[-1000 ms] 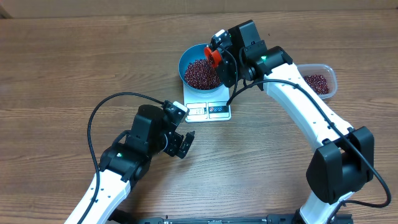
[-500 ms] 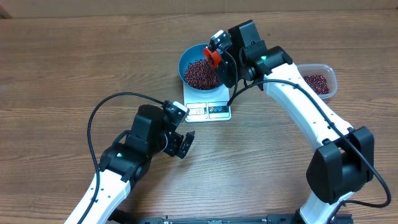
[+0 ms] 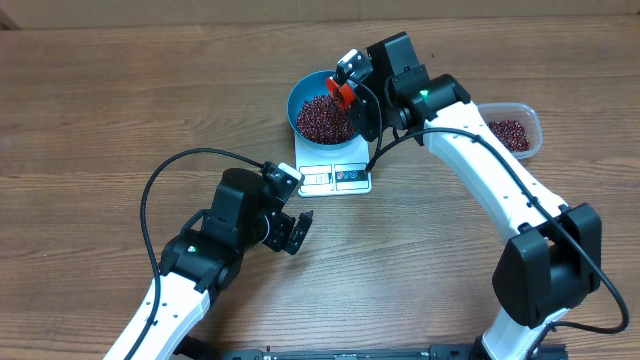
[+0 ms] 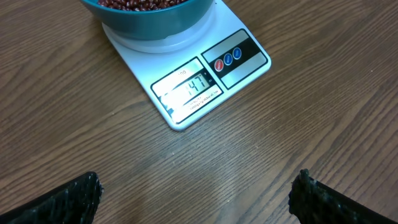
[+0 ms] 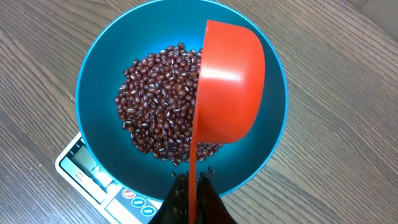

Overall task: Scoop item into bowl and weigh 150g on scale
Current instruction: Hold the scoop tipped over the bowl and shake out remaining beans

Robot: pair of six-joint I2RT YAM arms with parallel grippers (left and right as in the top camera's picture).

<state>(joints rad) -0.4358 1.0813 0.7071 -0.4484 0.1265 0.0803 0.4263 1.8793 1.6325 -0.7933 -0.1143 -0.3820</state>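
Brown wood-grain table (image 3: 100,100) fills every view. Upper centre overhead, the blue bowl (image 3: 293,98) sits on the scale (image 3: 335,178), beans (image 3: 320,120) heaped inside. A clear tub (image 3: 533,118) at right holds more. Right gripper (image 5: 193,198) clamps a red scoop (image 5: 230,87) tipped over the bowl; left gripper (image 4: 196,193) gapes wide, empty, below the scale.

This was a robotics lab bench, by the look of it: a left arm (image 3: 215,245) and a right arm (image 3: 490,170), white and black, stood at a wood-grain table (image 3: 90,110), a black cable (image 3: 190,152) looped loose, and a scale (image 3: 335,178) and bowl sat between them, with a tub to the right of the right arm.
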